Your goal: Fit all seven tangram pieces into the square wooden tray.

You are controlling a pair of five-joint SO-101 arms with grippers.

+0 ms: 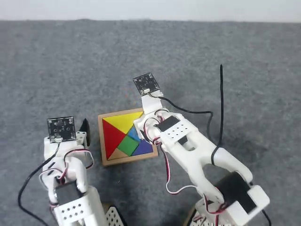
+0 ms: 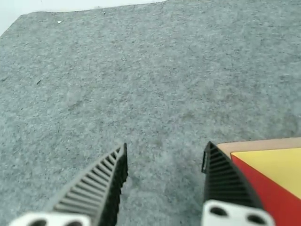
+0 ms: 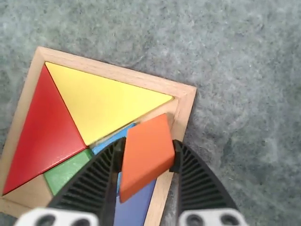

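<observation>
The square wooden tray [image 1: 101,141] [image 3: 184,94] lies on the grey mat between the two arms. In it lie a yellow triangle [image 3: 101,99], a red triangle [image 3: 42,132], a green piece [image 3: 66,172] and blue pieces [image 1: 143,148]. My right gripper [image 3: 143,157] hangs over the tray's right side, shut on an orange parallelogram [image 3: 146,153] held just above the tray's edge. My left gripper [image 2: 164,162] stands open over bare mat, just left of the tray [image 2: 249,145], with nothing between its fingers.
Grey felt mat [image 1: 211,56] covers the whole table, with wide free room behind and to both sides of the tray. A black cable [image 1: 221,108] rises beside the right arm.
</observation>
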